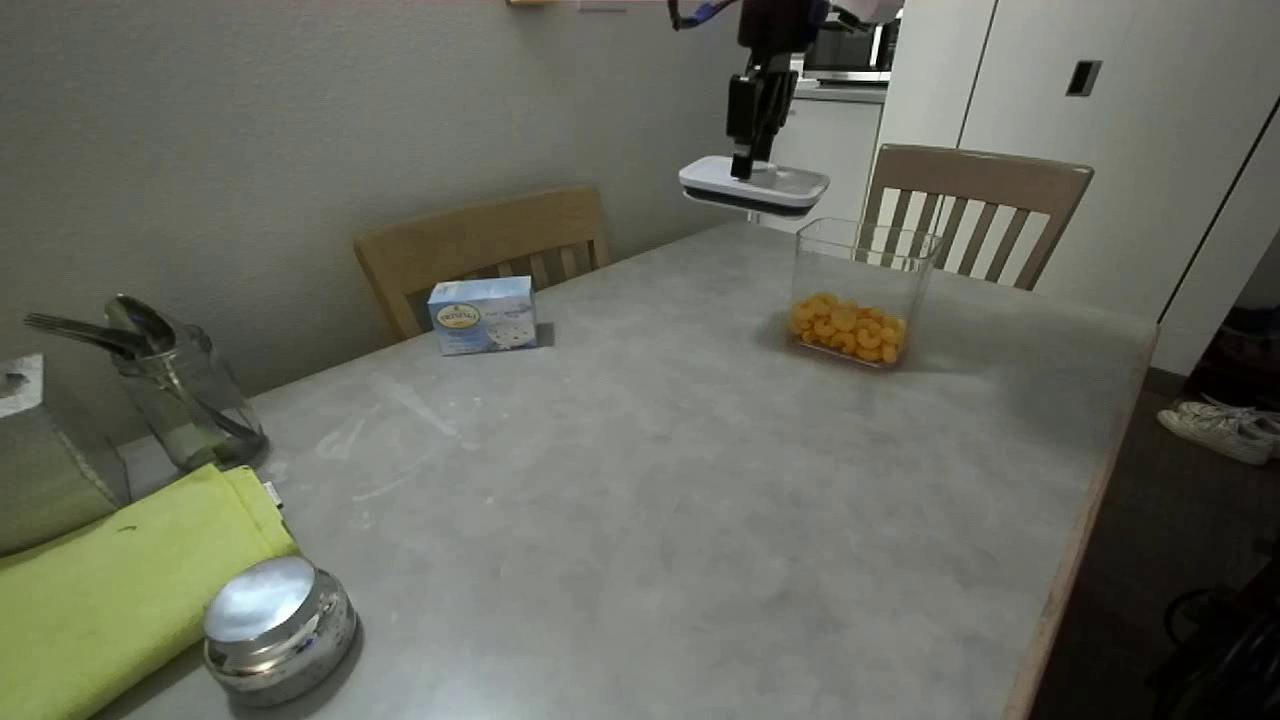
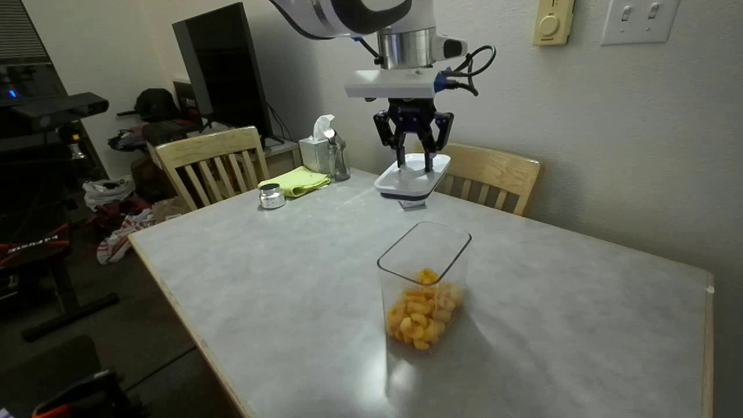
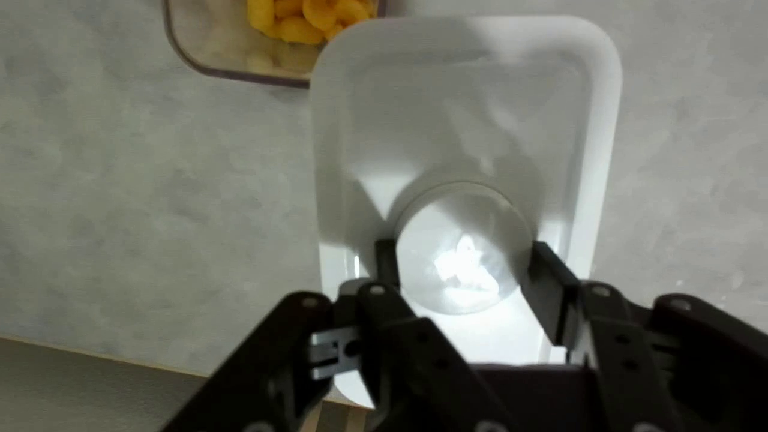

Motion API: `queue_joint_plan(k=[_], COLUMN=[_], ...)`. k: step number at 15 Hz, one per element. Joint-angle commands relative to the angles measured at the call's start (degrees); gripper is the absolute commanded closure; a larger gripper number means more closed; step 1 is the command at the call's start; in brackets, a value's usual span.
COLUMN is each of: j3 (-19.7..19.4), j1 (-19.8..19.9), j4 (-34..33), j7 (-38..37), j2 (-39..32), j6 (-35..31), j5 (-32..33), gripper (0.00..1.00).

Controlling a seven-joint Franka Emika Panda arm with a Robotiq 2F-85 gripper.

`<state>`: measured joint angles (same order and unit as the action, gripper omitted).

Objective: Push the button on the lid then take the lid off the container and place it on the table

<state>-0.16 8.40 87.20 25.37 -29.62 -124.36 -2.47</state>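
"Black two-fingered gripper (image 2: pixel 414 168), one item. Condition?"

"Clamped, one finger at each side of a round, raised white button (image 3: pixel 462 249), tips against its rim."

"Attached to?"

"White rounded-rectangular plastic lid (image 3: pixel 480 108), button at centre, dark band (image 1: pixel 750 203) beneath the edge. Location: in the air, held up by the button."

"Next item?"

"Clear rectangular plastic container (image 1: pixel 862 268), upright, top uncovered, orange curled pieces (image 2: pixel 418 318) filling its lower part. The lid is off it and apart from it; in the wrist view the lid hides part of the container."

"Standing on what?"

"Grey stone-look rectangular table (image 2: pixel 290 290), pale wooden edge."

"Also on the table?"

"Blue-and-white cardboard box (image 1: pixel 485 318), upright, well apart from the container. Farther off: clear glass jar (image 1: pixel 185 420) with metal cutlery (image 1: pixel 143 322) in it; grey tissue box (image 1: pixel 50 470) just beside; yellow-green folded cloth (image 1: pixel 140 580) near both; round silver metal pot (image 1: pixel 275 635) just beside the cloth."

"Around it?"

"Pale wooden chairs (image 1: pixel 490 235) with slatted backs, seen in both exterior views."
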Motion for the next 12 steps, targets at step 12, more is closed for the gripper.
queue_joint_plan(k=[12], j3=[-0.76], j1=[-9.38], j4=[-16.36], j7=[-23.05], j2=[-13.99], j6=[10.85], j5=[2.36], gripper=[0.71])
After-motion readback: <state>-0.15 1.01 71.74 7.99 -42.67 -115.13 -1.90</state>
